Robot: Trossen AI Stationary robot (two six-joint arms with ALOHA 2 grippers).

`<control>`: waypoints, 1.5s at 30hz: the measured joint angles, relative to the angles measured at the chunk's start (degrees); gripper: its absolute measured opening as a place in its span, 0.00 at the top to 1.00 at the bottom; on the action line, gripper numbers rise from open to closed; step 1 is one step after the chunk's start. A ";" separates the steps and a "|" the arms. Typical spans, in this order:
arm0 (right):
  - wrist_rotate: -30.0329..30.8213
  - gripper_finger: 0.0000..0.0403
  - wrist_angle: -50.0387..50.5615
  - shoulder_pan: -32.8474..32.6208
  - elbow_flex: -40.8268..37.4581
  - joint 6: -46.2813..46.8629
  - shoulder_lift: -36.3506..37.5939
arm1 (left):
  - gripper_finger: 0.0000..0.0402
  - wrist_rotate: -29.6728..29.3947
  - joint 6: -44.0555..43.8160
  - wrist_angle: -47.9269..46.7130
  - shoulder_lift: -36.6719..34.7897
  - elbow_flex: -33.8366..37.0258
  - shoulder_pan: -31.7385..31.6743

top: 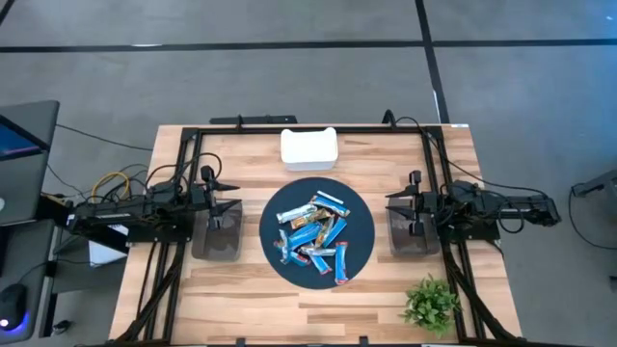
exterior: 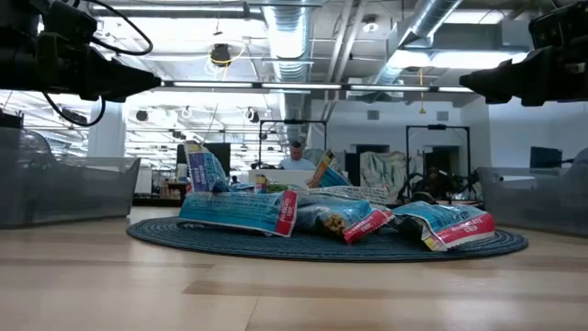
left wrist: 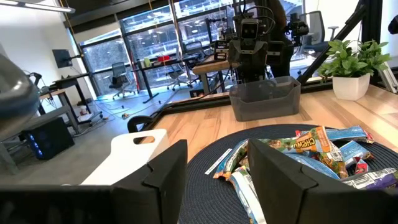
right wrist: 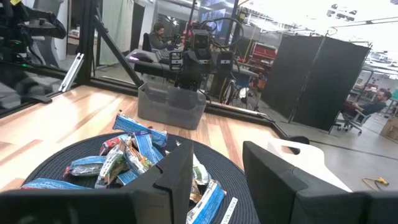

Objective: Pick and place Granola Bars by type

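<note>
left hand [left wrist: 214,177] open | right hand [right wrist: 217,171] open | Granola Bars [top: 316,229] heaped on mat [top: 273,214]

granola bars [top: 316,229] heaped on a mat [top: 273,241] mid-table — a bin [top: 217,234] left, another bin [top: 405,234] right.

Both arms were matte black, built of blocky jointed segments. The left arm [top: 145,207], at the frame's left, trailed black cables plus yellow and orange wires. The right arm [top: 482,207], at right, carried looping black cables. Each ended in two broad, flat dark fingers [left wrist: 165,177].
</note>
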State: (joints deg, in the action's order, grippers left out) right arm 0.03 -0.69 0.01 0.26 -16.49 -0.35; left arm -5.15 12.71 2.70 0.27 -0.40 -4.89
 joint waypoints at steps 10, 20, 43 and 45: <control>0.00 0.67 -0.02 0.00 0.02 0.00 -0.01 | 0.59 0.00 0.00 0.00 0.00 0.00 0.01; 0.00 0.67 -0.02 0.02 0.02 0.00 -0.01 | 0.59 -0.02 0.00 0.00 0.00 0.00 0.01; 0.01 0.67 -5.11 0.35 0.01 -9.85 0.02 | 0.59 -0.02 -5.18 0.15 0.00 -0.66 -0.01; 0.00 0.67 -5.20 0.10 0.02 -7.65 -0.01 | 0.59 0.06 -4.84 -1.39 0.03 -0.76 -0.01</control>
State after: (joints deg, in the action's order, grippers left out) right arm 0.04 -5.89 0.11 0.27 -24.14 -0.36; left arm -5.09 7.87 1.30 0.30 -1.17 -4.91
